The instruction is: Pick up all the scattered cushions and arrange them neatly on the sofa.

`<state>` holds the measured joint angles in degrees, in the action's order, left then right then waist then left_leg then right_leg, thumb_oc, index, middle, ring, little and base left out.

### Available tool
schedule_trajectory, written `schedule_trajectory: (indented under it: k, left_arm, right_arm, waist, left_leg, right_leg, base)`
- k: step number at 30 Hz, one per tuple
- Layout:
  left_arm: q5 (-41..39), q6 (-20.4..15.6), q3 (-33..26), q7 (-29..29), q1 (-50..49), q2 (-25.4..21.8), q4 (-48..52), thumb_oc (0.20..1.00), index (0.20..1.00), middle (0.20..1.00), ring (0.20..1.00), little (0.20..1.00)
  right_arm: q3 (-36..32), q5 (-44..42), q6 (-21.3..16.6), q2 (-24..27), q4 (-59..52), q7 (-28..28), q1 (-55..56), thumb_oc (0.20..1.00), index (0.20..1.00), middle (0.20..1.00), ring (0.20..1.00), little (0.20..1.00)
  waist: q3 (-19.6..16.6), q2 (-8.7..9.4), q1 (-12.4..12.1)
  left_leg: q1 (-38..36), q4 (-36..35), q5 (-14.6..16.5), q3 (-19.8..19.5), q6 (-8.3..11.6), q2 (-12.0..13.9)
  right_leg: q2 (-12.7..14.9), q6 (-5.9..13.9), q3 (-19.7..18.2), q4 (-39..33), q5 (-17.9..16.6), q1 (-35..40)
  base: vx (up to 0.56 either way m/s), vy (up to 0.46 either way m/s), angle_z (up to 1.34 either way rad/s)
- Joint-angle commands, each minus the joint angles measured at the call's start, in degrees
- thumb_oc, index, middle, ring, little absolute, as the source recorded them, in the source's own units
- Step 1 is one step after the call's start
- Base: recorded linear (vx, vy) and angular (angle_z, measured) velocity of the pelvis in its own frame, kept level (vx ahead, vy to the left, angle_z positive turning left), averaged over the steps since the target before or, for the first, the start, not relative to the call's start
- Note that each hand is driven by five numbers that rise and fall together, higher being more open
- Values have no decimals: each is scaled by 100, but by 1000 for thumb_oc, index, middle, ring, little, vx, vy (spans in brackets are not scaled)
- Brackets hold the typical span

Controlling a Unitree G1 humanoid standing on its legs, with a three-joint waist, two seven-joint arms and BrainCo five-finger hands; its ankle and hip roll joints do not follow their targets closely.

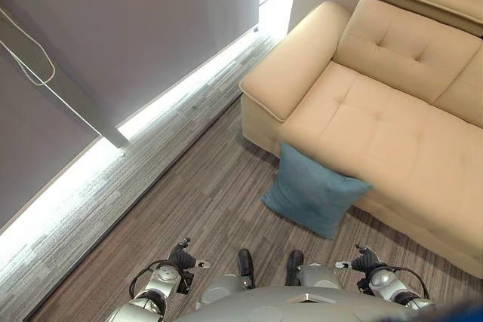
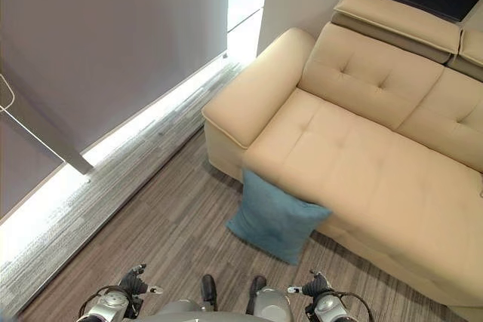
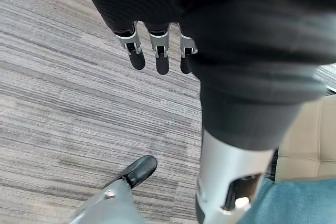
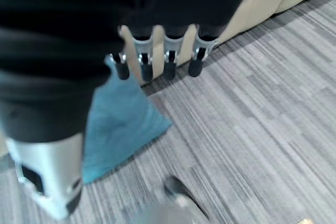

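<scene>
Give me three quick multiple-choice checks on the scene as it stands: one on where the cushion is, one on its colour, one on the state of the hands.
1. Where is the cushion?
A. On the floor, leaning on the sofa front
B. Flat on the sofa seat
C. On the armrest

2. What colour is the cushion?
A. Beige
B. Blue
C. Red

3. What are the hands doing?
A. Both pinch the cushion
B. Left hand holds it, right is free
C. Both hang free over the floor, holding nothing

Answers:
1 A, its lower edge sits on the striped floor and its upper edge rests on the sofa front.
2 B, it is blue against the beige sofa.
3 C, the left hand's fingers and the right hand's fingers point at bare floor, apart from the cushion.
</scene>
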<state>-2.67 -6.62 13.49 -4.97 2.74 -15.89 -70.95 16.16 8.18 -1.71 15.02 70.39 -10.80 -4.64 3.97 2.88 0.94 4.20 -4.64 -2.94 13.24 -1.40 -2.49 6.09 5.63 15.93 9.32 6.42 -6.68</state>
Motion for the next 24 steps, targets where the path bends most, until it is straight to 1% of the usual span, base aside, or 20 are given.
schedule_trajectory:
  k: [1,2,3,4,5,6,7,8,9,11,12,14,16,17,18,19,20,22,23,24]
  left_arm:
    - [149,-89,25,18,194,33,48,1000,1000,1000,1000,1000]
    - [151,-91,49,29,198,45,60,1000,1000,1000,1000,1000]
    - [164,-94,97,41,232,57,93,1000,1000,1000,1000,1000]
    - [163,-89,137,41,263,69,124,1000,1000,1000,1000,1000]
    - [128,-80,176,39,325,96,161,1000,1000,1000,1000,1000]
    - [86,-86,191,29,339,113,171,1000,1000,1000,1000,1000]
    - [27,-87,199,16,355,137,177,1000,1000,1000,1000,1000]
    - [3,-71,218,14,342,174,163,1000,1000,1000,1000,1000]
    - [-5,-66,222,9,342,186,145,1000,1000,1000,1000,1000]
    - [-17,-58,229,12,361,212,88,1000,1000,1000,1000,1000]
    - [-41,-60,225,3,384,234,44,1000,1000,1000,1000,1000]
    - [-67,-61,218,-9,380,232,36,1000,1000,1000,1000,1000]
    - [-44,-37,180,6,346,241,2,1000,1000,1000,1000,1000]
    - [21,-24,163,17,311,240,-10,1000,1000,1000,1000,1000]
    - [21,-24,163,17,310,240,-10,1000,1000,1000,1000,1000]
    - [59,-31,164,30,306,229,-3,1000,1000,1000,1000,1000]
    - [70,-39,152,30,307,212,20,1000,1000,1000,1000,1000]
    - [60,-23,130,21,301,181,30,1000,1000,1000,1000,1000]
    - [47,-22,115,21,304,168,43,1000,1000,1000,1000,1000]
    - [33,-11,93,20,303,131,70,1000,1000,1000,1000,1000]
  right_arm:
    - [115,84,-88,311,-9,-138,-115,1000,1000,1000,1000,1000]
    - [104,65,-90,314,-13,-138,-107,1000,1000,1000,1000,1000]
    - [82,12,-100,332,-19,-147,-94,1000,1000,1000,1000,1000]
    - [75,-36,-99,337,-21,-150,-85,1000,1000,1000,1000,1000]
    - [73,-98,-93,352,-4,-165,-88,1000,1000,1000,1000,1000]
    - [65,-126,-95,354,18,-158,-74,1000,1000,1000,1000,1000]
    - [60,-154,-77,358,49,-159,-64,1000,1000,1000,1000,1000]
    - [63,-158,-68,359,112,-175,-48,1000,1000,1000,1000,1000]
    - [71,-153,-64,361,133,-171,-42,1000,1000,1000,1000,1000]
    - [82,-143,-58,376,179,-191,-44,1000,1000,1000,1000,1000]
    - [103,-126,-51,412,208,-236,-62,1000,1000,1000,1000,1000]
    - [107,-125,-41,437,203,-235,-56,1000,1000,1000,1000,1000]
    - [102,-92,-37,432,199,-209,-24,1000,1000,1000,1000,1000]
    - [82,-76,-40,412,216,-198,27,1000,1000,1000,1000,1000]
    - [82,-76,-40,412,215,-198,28,1000,1000,1000,1000,1000]
    - [78,-61,-37,394,215,-186,33,1000,1000,1000,1000,1000]
    - [93,-27,-51,366,168,-182,32,1000,1000,1000,1000,1000]
    - [108,-14,-41,354,149,-180,22,1000,1000,1000,1000,1000]
    - [112,-2,-45,340,148,-176,20,1000,1000,1000,1000,1000]
    - [106,-5,-36,326,112,-168,-7,1000,1000,1000,1000,1000]
  waist:
    - [-134,235,77]
    - [-131,248,99]
    - [-89,280,127]
    - [-21,319,138]
    - [80,360,114]
    - [124,370,95]
    - [144,382,61]
    - [129,400,20]
    - [126,389,0]
    - [141,336,-74]
    - [156,249,-150]
    - [188,220,-181]
    - [142,164,-194]
    - [83,163,-164]
    - [87,164,-170]
    - [55,180,-167]
    - [38,198,-190]
    - [31,218,-218]
    - [14,237,-243]
    - [7,254,-295]
  left_leg:
    - [-380,711,883,-400,339,103]
    - [-368,823,923,-388,362,128]
    - [-263,1154,980,-381,398,191]
    - [-84,1564,947,-396,440,251]
    - [193,2178,767,-531,541,258]
    - [344,2367,712,-675,559,219]
    - [446,2346,751,-827,531,136]
    - [541,2072,904,-1024,473,54]
    - [569,1900,892,-1111,455,29]
    - [589,1381,690,-1432,474,-41]
    - [820,976,333,-1834,534,-35]
    - [933,953,218,-1901,552,-46]
    - [699,627,153,-1973,502,-9]
    - [563,627,145,-1874,482,3]
    - [557,627,148,-1868,481,3]
    - [515,639,181,-1808,463,2]
    - [464,676,252,-1662,405,15]
    - [438,736,326,-1574,366,11]
    - [432,792,397,-1502,326,1]
    - [413,892,522,-1392,252,-12]
  right_leg:
    - [-198,270,-260,-971,-769,259]
    - [-218,251,-292,-1012,-768,301]
    - [-227,212,-339,-1065,-755,376]
    - [-238,163,-395,-1079,-757,414]
    - [-254,67,-502,-1130,-761,496]
    - [-275,29,-540,-1162,-770,533]
    - [-286,25,-608,-1198,-770,554]
    - [-282,76,-697,-1268,-767,609]
    - [-309,95,-766,-1285,-760,627]
    - [-420,113,-946,-1304,-730,690]
    - [-545,115,-1155,-1311,-612,778]
    - [-579,106,-1247,-1255,-529,815]
    - [-641,92,-1350,-1232,-474,862]
    - [-571,119,-1348,-1196,-427,892]
    - [-571,119,-1354,-1195,-426,895]
    - [-528,145,-1364,-1168,-390,915]
    - [-437,183,-1394,-1048,-352,882]
    - [-370,209,-1446,-920,-360,825]
    - [-323,238,-1452,-869,-352,807]
    - [-238,296,-1420,-606,-328,702]
  base:
    - [31,-178,9]
    - [16,-165,4]
    - [-20,-136,-2]
    - [-54,-158,-3]
    - [-56,-141,-6]
    - [-38,-109,-9]
    - [37,-63,-21]
    - [80,-38,-35]
    - [126,-16,-43]
    - [175,21,-57]
    - [217,52,-76]
    - [173,66,-75]
    - [190,128,-64]
    - [187,144,-55]
    - [207,157,-54]
    - [165,156,-35]
    - [170,179,-13]
    - [96,138,-45]
    - [108,164,-65]
    - [100,162,-57]
